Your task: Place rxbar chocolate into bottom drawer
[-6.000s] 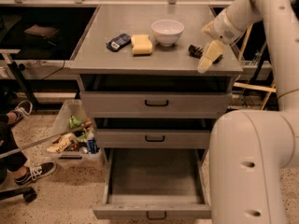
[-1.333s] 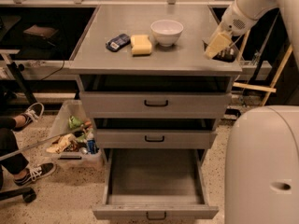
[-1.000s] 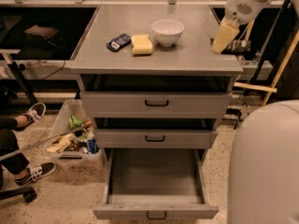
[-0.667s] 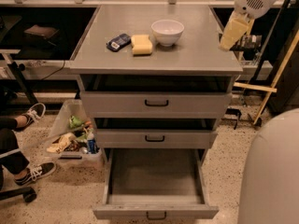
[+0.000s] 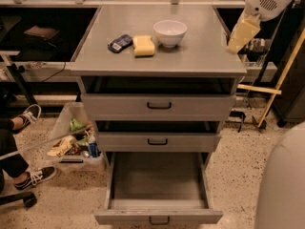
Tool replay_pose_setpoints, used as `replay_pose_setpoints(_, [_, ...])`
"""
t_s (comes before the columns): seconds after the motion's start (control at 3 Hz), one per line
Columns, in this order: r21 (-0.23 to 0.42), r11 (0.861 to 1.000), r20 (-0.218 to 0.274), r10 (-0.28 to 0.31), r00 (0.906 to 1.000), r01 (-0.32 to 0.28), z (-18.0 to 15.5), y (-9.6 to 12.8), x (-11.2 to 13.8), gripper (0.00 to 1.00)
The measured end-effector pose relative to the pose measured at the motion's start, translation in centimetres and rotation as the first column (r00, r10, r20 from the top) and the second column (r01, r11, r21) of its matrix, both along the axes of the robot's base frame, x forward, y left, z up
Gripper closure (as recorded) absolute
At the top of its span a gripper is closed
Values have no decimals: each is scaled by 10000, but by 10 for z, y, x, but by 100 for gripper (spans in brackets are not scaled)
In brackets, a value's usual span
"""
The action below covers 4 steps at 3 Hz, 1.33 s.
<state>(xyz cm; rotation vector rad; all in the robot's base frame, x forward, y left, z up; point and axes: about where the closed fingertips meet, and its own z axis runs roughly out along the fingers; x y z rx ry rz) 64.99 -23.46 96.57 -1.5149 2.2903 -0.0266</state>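
Observation:
The rxbar chocolate does not show anywhere on the grey cabinet top (image 5: pixel 190 56); it is hidden or out of view. My gripper (image 5: pixel 240 35), cream-coloured under a white wrist, hangs above the cabinet top's right edge, well above the drawers. The bottom drawer (image 5: pixel 159 217) is pulled out wide open at the foot of the cabinet, and its grey inside looks bare. Its small black handle faces me at the lower edge of the view.
A dark blue packet (image 5: pixel 119 43), a yellow sponge block (image 5: pixel 144 46) and a white bowl (image 5: pixel 170 32) sit on the cabinet top. The two upper drawers (image 5: pixel 158 105) are shut. A bin of rubbish (image 5: pixel 76 142) and a person's feet (image 5: pixel 28 116) are at left. My white body (image 5: pixel 286 185) fills the lower right.
My gripper has risen from the right part of the cabinet top and moved up and to the right. The dark bar seen there earlier no longer lies on the top.

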Motion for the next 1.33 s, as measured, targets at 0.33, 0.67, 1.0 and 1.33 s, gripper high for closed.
replay_pose_setpoints(0.33, [286, 9975, 746, -663, 9950, 643, 28, -24, -35, 100])
replay_pose_setpoints(0.67, [258, 9981, 1107, -576, 9922, 551, 47, -19, -60, 100])
replay_pose_setpoints(1.0, [256, 9982, 1104, -576, 9922, 551, 46, -19, -59, 100])
replay_pose_setpoints(1.33, [478, 9951, 1386, -920, 9861, 861, 37, -11, -58, 100])
